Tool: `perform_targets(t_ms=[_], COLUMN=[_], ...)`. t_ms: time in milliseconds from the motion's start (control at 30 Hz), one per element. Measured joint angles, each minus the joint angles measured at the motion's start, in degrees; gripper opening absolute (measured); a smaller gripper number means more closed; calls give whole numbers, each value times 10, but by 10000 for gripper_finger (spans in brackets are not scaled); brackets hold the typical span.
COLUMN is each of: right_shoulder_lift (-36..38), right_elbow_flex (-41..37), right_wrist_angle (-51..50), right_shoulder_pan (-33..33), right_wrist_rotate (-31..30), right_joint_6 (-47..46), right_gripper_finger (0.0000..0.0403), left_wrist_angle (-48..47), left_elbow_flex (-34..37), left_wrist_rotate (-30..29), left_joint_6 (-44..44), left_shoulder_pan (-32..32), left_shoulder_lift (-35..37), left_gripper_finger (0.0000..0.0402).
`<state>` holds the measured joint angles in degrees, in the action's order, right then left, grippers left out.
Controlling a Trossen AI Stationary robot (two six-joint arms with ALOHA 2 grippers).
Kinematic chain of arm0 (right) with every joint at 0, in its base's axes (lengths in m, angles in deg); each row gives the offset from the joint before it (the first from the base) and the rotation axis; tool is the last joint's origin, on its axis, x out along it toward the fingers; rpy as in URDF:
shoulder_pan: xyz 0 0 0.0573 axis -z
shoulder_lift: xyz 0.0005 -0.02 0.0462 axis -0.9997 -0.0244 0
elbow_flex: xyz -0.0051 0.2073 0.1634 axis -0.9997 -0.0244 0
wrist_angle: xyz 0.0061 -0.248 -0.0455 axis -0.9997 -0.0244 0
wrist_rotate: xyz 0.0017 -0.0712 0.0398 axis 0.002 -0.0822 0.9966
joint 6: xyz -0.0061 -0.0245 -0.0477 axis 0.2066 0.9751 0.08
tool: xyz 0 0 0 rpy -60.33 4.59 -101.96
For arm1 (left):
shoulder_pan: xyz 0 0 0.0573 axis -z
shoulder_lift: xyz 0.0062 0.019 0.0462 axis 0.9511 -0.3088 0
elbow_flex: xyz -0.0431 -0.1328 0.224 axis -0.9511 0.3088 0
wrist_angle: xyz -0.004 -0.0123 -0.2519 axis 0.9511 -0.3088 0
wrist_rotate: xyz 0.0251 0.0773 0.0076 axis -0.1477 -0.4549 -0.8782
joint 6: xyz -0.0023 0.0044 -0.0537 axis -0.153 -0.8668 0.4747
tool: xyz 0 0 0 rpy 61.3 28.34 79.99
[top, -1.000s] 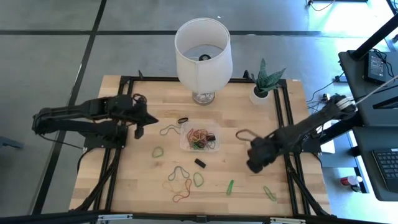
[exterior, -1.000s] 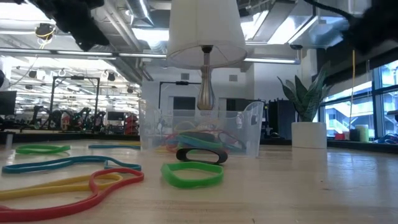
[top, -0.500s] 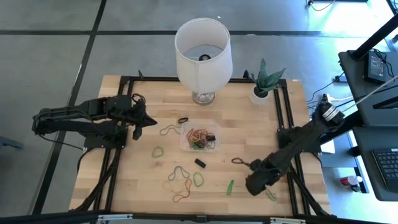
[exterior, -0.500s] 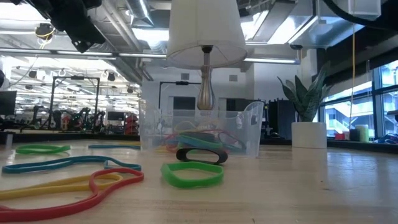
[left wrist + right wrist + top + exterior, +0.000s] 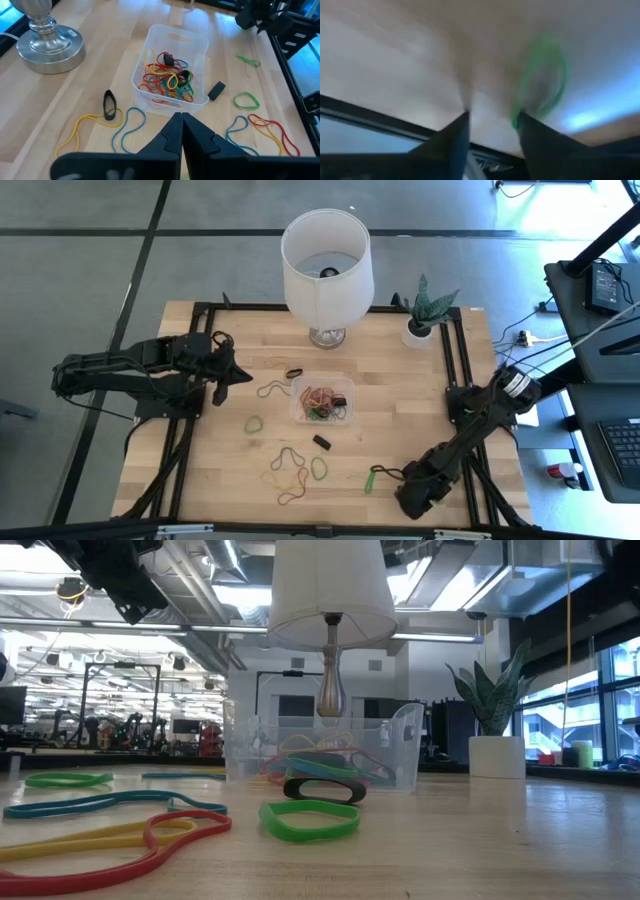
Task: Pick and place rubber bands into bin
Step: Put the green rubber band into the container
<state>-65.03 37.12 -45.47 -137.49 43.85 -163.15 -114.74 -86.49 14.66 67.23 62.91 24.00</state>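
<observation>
The clear bin (image 5: 320, 401) sits mid-table and holds several coloured rubber bands; it also shows in the left wrist view (image 5: 171, 65) and the low view (image 5: 320, 752). Loose bands lie flat around it: a black one (image 5: 293, 373), a yellow and blue pair (image 5: 270, 389), greens (image 5: 254, 423) (image 5: 319, 468), and a red and yellow pair (image 5: 290, 482). My right gripper (image 5: 432, 503) (image 5: 492, 125) is open, low over the near right of the table, with a green band (image 5: 370, 478) (image 5: 545, 75) just ahead of one finger. My left gripper (image 5: 240, 373) (image 5: 181, 122) is shut and empty, raised left of the bin.
A white-shaded lamp (image 5: 327, 255) stands on its metal foot (image 5: 42, 42) at the far middle. A white plant pot (image 5: 420, 330) stands at the far right. A small black block (image 5: 321, 442) lies near the bin. Black frame rails (image 5: 465, 360) run along the table's sides.
My right gripper has swung from beside the bin's right side toward the table's near edge and gone down, ending by the green band at the near right. Its fingers have opened. The bands and the bin have not moved.
</observation>
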Motion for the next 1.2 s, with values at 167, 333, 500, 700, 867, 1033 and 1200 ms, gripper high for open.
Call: perform_targets(t_ms=[167,333,500,700,867,1033,1200], right_shoulder_lift=[-35,-19,6,31,35,35,33], right_elbow_flex=[3,8,42,134,226,297,353], right_wrist_angle=[9,-11,-106,-252,-379,-413,-399], right_shoulder_pan=[-4,3,12,32,81,159,259], right_wrist_rotate=[52,20,-83,-245,-383,-486,-513], right_joint_6=[-24,-25,-25,-20,24,128,287], right_gripper_finger=[49,11,4,2,1,1,0], left_wrist_angle=[0,0,1,9,25,39,44], left_elbow_flex=[0,0,0,0,0,0,0], left_wrist_rotate=[0,1,0,-1,-4,-4,-4], left_joint_6=[0,0,0,-15,-15,-15,-15], left_shoulder_pan=[0,0,0,0,0,0,0], left_shoulder_lift=[0,0,0,0,-3,-4,-4], left_gripper_finger=[5,5,6,5,3,2,3])
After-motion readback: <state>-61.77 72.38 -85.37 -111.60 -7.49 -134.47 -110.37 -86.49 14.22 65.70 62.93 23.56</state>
